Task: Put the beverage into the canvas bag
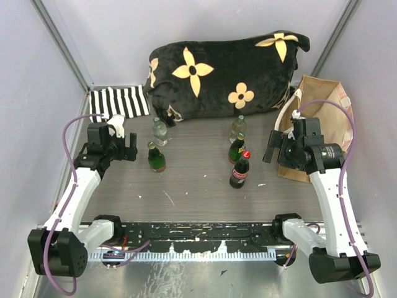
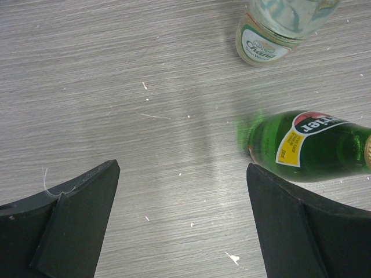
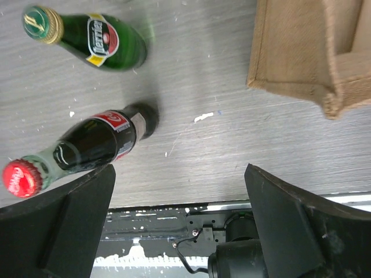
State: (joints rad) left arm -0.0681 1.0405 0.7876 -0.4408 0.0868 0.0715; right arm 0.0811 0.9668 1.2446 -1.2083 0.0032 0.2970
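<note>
Two robot arms hover low over a gray wood-grain table (image 1: 198, 192) where five bottled drinks stand upright, none of them inside the canvas bag (image 1: 325, 99). The tan bag stands at the table's right edge, behind the right arm and just beside a black flowered cushion (image 1: 223, 74) that fills the rear. A black-and-white striped cloth (image 1: 118, 102) lies at the rear left.

The left gripper (image 1: 131, 149) points toward the middle of the table, its fingers (image 2: 75, 220) spread wide apart with only bare table between them. The left green bottle (image 1: 156, 158) stands near it. In the left wrist view that bottle sits just beside the finger at the right of the picture, apart from it. The left clear bottle (image 1: 159, 131) stands behind the green one, nearer the cushion.

The right gripper (image 1: 270, 149) also has its fingers (image 3: 69, 220) wide apart, holding nothing. Between it and the left pair stand three more drinks in a short row. The cola bottle (image 1: 239, 172), red-capped, is nearest the arms. The right green bottle (image 1: 236, 149) is just behind it, and the right clear bottle (image 1: 238, 127) is closest to the cushion. In the right wrist view the cola bottle appears near the finger at the left of the picture, and a lower corner of the bag shows at the upper right, well apart from the bottles.
</note>
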